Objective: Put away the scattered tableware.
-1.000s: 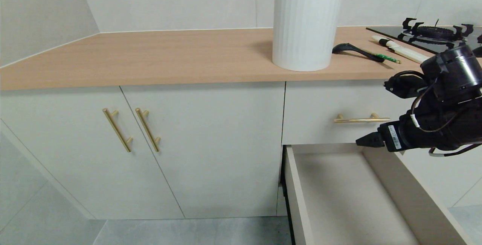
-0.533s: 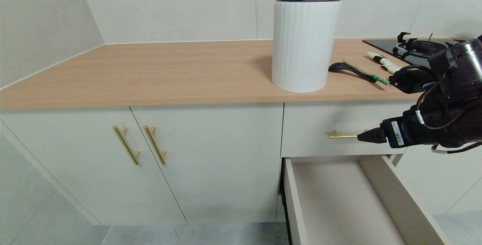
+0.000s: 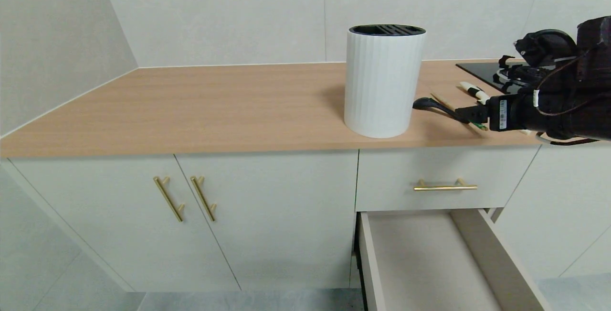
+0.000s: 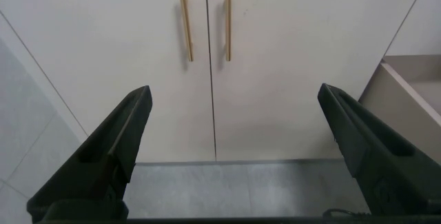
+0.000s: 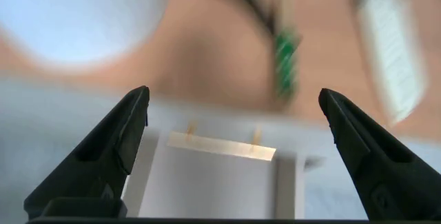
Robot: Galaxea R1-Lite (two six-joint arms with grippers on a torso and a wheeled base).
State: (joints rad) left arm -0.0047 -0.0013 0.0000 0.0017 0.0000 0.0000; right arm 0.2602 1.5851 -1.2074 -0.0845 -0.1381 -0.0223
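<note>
Surface: light wood-grain kitchen surface (image 3: 215, 105) against a pale tiled wall. Standing upright on it, near the front edge: tall white ribbed cylindrical utensil holder with a black slotted top (image 3: 382, 81). Scattered tableware, all lying flat on the surface to the holder's right: a black ladle (image 3: 429, 104) with its bowl just beside the holder's base; a slim wooden stick with a green-patterned end (image 3: 441, 101) running beside the ladle's handle; a white-handled utensil with a black band (image 3: 472, 92) farther right, near the corner of a black glass hob (image 3: 479, 69). Right gripper (image 3: 464, 113): held level above the surface's front edge, tip at the ladle handle and the stick's green end, contact not discernible; in the right wrist view its fingers (image 5: 117, 148) are spread wide and hold nothing, with the green end (image 5: 286, 58) and the white handle (image 5: 389, 58) blurred between them. Left gripper (image 4: 232, 89): low, facing the cabinet front, fingers (image 4: 110, 155) likewise spread and holding nothing. Below the surface: two pale cabinet doors (image 3: 267, 215) with slanted brass bar handles (image 3: 168, 198); to their right a closed pale drawer with a horizontal brass handle (image 3: 445, 187); beneath that, a deep drawer pulled out (image 3: 372, 263), its pale interior bare. Floor: grey tile (image 4: 234, 189).
</note>
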